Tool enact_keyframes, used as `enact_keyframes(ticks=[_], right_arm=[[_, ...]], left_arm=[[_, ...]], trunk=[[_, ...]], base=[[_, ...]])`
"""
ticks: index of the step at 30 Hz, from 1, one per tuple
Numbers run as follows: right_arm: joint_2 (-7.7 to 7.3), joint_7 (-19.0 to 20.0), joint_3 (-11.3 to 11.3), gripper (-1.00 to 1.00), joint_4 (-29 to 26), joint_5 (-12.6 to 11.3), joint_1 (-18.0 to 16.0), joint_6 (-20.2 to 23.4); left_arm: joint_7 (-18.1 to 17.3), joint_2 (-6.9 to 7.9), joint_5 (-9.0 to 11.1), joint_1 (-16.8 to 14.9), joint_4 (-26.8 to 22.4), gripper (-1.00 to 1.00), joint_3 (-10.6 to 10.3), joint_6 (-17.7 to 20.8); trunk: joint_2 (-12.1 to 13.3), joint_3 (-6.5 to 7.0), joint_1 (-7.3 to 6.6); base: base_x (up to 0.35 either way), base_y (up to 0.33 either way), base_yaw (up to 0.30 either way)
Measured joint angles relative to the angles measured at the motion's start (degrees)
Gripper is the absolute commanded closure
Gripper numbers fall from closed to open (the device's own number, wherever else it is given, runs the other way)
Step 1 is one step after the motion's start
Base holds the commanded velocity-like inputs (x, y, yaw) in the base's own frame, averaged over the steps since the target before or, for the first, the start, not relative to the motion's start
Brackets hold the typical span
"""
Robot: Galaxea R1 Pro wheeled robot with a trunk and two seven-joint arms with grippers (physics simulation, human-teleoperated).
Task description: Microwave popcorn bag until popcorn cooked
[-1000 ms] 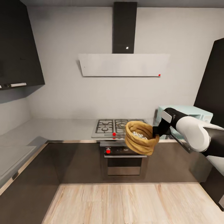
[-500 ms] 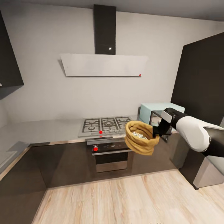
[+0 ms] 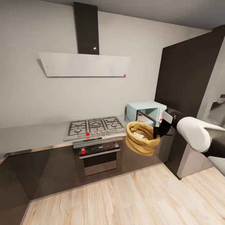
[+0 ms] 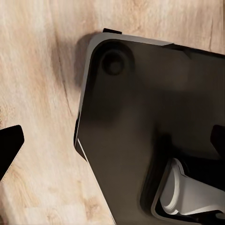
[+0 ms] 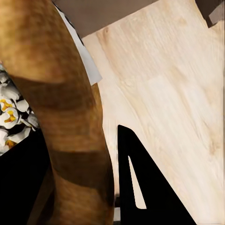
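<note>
Popcorn bag (image 3: 141, 137) hangs in the air off my right gripper (image 3: 155, 133), in front of the dark lower cabinets (image 3: 53, 170), clear of the countertop (image 3: 34, 133). Bag mouth tilted up and toward the camera, popcorn (image 3: 140, 136) visible inside as a whitish heap. My right claw is clamped on the bag's rolled rim at its right side; in the right wrist view the tan rim (image 5: 65, 117) runs across close up with one dark finger (image 5: 150, 187) beside it, popcorn (image 5: 14, 117) at the edge.

Microwave (image 3: 144, 111) sits on the countertop behind the bag, to the right of the gas hob (image 3: 93, 125). Its door (image 3: 145, 116) looks swung open toward me, though the angle makes that hard to confirm. Built-in oven (image 3: 97, 153) with red knob below the hob, white hood (image 3: 84, 64) above. The refrigerator's tall dark side (image 3: 184, 84) stands right of the microwave, close by my right arm.

Left wrist view: wood floor (image 4: 37, 117) and the robot's dark base (image 4: 154, 131); a dark fingertip (image 4: 9, 145) at the edge, left claw state I can't tell.
</note>
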Motion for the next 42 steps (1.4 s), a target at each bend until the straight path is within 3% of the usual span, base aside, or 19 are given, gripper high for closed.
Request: enact_keyframes(ticks=[33, 42], right_arm=[[0.00, 0.00, 0.00, 1.00, 0.00, -0.02, 0.00, 0.00], [0.01, -0.03, -0.01, 1.00, 0.01, -0.02, -0.01, 0.00]], left_arm=[[0.01, 0.00, 0.01, 0.00, 0.00, -1.00, -0.06, 0.08], [0.02, 0.00, 0.01, 0.00, 0.00, -1.00, -0.09, -0.05]], trunk=[[0.00, 0.00, 0.00], [-0.01, 0.00, -0.01]], base=[[0.000, -0.001, -0.295], [0.088, -0.217, -0.292]])
